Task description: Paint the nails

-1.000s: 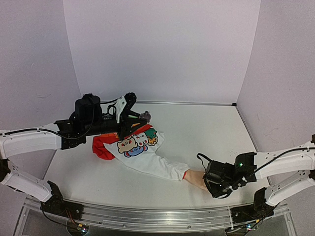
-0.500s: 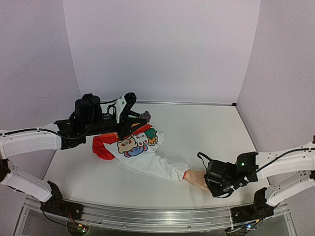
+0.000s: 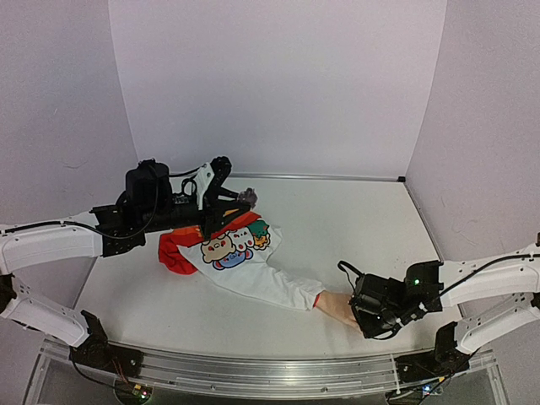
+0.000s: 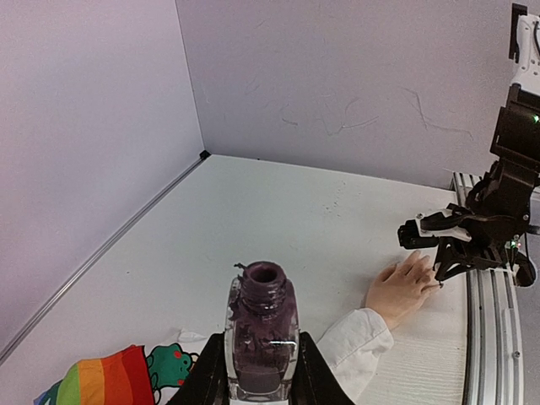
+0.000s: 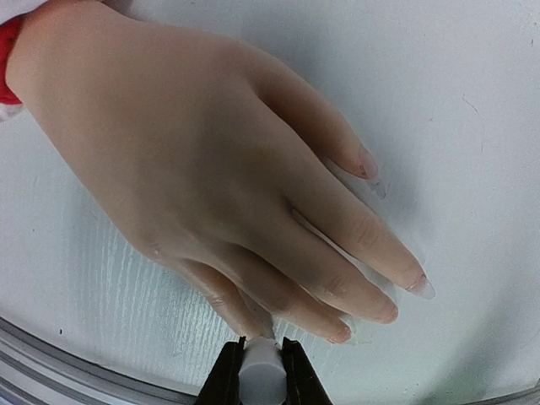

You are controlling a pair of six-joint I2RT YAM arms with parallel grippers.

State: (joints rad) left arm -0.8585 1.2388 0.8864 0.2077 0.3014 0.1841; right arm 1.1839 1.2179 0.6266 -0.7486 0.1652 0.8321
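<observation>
A pale mannequin hand (image 5: pixel 194 152) lies flat on the white table with its fingers only slightly apart. Its nails (image 5: pixel 420 287) look pale and clear on the fingers that show. My right gripper (image 5: pixel 261 363) is shut on a white brush cap (image 5: pixel 261 378), which sits over the tip of the nearest finger and hides that nail. In the top view this gripper (image 3: pixel 363 316) covers the fingertips of the hand (image 3: pixel 333 305). My left gripper (image 4: pixel 261 371) is shut on an open bottle of dark purple polish (image 4: pixel 261 333), held upright above the table at the far left (image 3: pixel 229 202).
The hand comes out of a white sleeve (image 3: pixel 270 283), part of a shirt with cartoon animals (image 3: pixel 232 245) and a red and rainbow part (image 3: pixel 177 253). A metal rail (image 3: pixel 253 371) runs along the near edge. Walls close in the back and sides.
My left gripper with the bottle has risen slightly. My right gripper stays over the fingertips, barely moved.
</observation>
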